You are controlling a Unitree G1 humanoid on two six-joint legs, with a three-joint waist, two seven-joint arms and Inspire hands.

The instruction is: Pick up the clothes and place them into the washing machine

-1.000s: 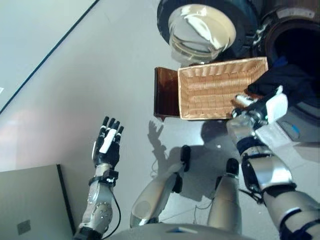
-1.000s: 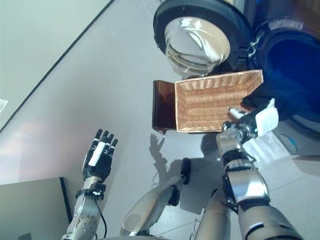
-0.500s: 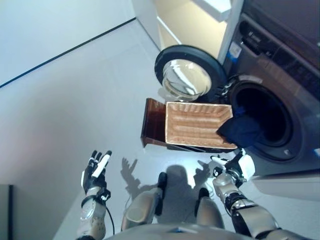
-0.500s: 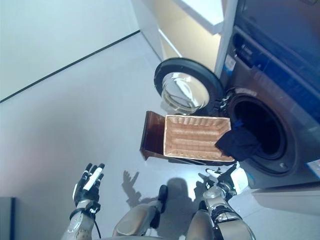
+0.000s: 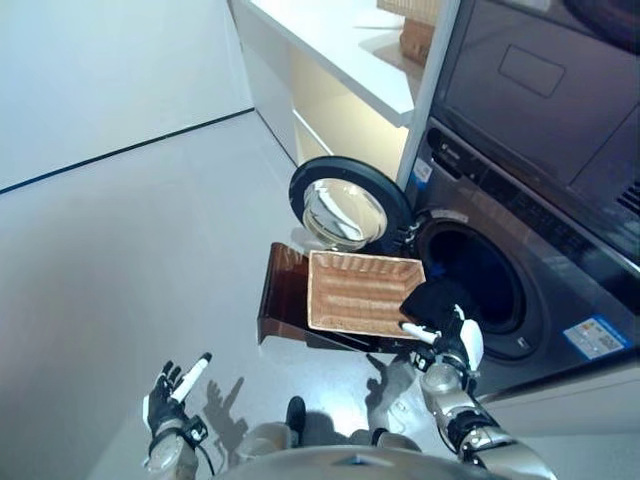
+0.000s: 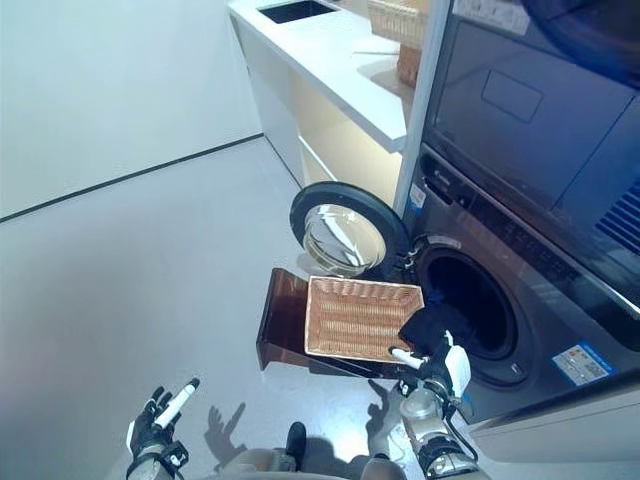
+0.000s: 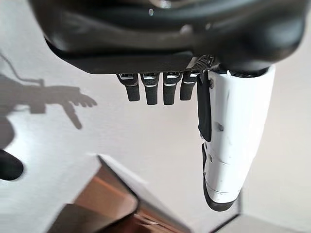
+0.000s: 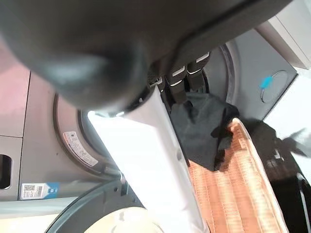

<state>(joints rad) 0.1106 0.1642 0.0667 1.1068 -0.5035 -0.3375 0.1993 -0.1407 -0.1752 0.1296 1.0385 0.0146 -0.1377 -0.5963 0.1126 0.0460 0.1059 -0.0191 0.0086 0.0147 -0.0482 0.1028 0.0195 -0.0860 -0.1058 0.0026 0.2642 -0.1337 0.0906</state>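
— Over the basket's (image 5: 360,292) corner nearest the washer (image 5: 520,270), what lies there?
— Dark clothes (image 5: 432,299), draped from the rim into the drum mouth, door (image 5: 345,212) swung wide.
— Right hand (image 5: 450,345)?
— Just below the clothes, fingers straight, holding nothing.
— Left hand (image 5: 170,395)?
— Low over the floor (image 5: 140,260), well apart, fingers (image 7: 153,90) spread and empty.

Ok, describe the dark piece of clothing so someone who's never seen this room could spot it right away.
Find the washing machine with its round door swung open. In front of its opening a wicker basket sits on a brown stand. The dark garment is draped over the basket's corner nearest the drum, the only soft, nearly black thing against the pale weave.
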